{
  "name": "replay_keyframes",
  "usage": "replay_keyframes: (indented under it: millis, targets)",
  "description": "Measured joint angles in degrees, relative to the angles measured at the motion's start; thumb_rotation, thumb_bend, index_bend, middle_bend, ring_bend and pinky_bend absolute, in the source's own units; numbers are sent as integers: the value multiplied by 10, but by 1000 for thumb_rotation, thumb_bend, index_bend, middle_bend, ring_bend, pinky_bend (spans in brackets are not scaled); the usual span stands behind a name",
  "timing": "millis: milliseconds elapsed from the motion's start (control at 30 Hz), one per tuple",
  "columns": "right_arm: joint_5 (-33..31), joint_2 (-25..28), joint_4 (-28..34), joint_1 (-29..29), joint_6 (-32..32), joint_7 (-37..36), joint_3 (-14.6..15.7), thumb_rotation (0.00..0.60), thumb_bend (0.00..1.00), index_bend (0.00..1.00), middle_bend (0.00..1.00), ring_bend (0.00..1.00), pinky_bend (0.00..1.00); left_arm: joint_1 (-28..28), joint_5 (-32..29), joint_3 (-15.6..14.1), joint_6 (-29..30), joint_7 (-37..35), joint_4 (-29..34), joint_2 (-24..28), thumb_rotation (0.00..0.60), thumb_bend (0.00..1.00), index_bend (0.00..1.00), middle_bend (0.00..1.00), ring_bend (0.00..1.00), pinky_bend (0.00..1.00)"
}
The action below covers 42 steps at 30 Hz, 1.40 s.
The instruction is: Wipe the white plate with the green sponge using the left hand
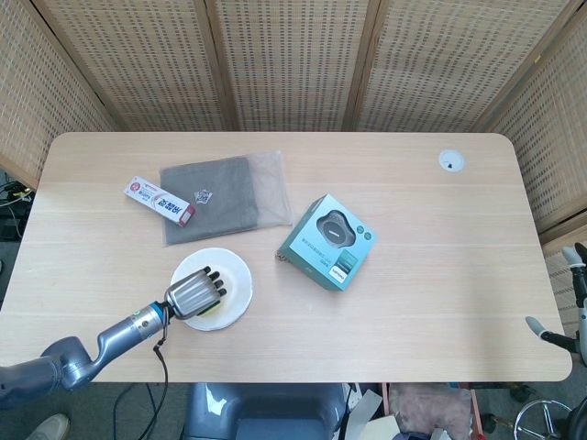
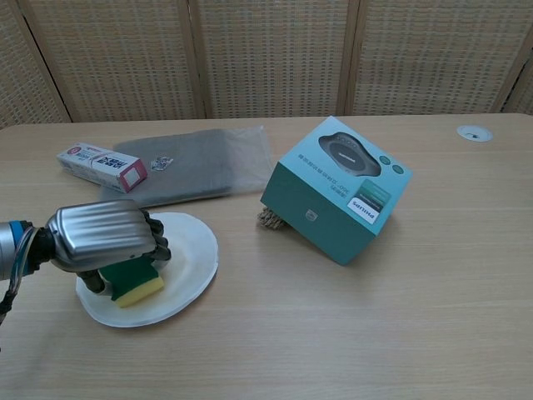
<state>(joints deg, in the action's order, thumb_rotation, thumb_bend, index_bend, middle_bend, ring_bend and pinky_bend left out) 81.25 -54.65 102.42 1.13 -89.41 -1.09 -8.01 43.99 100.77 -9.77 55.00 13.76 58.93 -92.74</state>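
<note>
The white plate (image 1: 234, 278) (image 2: 187, 250) lies near the table's front left. My left hand (image 1: 194, 291) (image 2: 102, 237) grips the green-and-yellow sponge (image 2: 133, 281) (image 1: 209, 313) and presses it onto the plate's near left part. The metal back of the hand hides most of the sponge. At the far right edge of the head view the right hand shows, its fingers open.
A teal product box (image 1: 328, 241) (image 2: 340, 188) stands tilted to the right of the plate. Behind the plate lie a grey cloth in a clear bag (image 1: 222, 196) (image 2: 196, 163) and a toothpaste box (image 1: 160, 201) (image 2: 102, 166). A round grommet (image 1: 450, 161) sits at the far right.
</note>
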Motion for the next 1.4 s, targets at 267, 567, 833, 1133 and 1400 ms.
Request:
replay_keyframes:
  millis: [267, 567, 833, 1133, 1400]
  targets:
    - [1, 1, 0, 0, 1, -2, 0, 600, 0, 0, 0, 0, 0, -8, 3, -14, -12, 5, -27, -17, 600, 253, 543, 474, 328, 438]
    - [4, 1, 1, -1, -3, -2, 1, 600, 0, 0, 0, 0, 0, -14, 6, -13, 4, -5, -44, -25, 600, 252, 545, 475, 328, 438]
    - [8, 3, 1, -3, -6, -6, 2, 600, 0, 0, 0, 0, 0, -14, 3, 11, 49, -14, -10, 12, 600, 253, 545, 474, 328, 438]
    - [13, 5, 2, -5, -8, -11, 5, 600, 0, 0, 0, 0, 0, -19, -37, 52, 76, -10, 37, 77, 600, 252, 545, 474, 328, 424]
    - [17, 9, 3, -7, -8, -20, 7, 600, 0, 0, 0, 0, 0, -67, -114, 57, 54, -17, 10, 107, 600, 253, 539, 448, 328, 371]
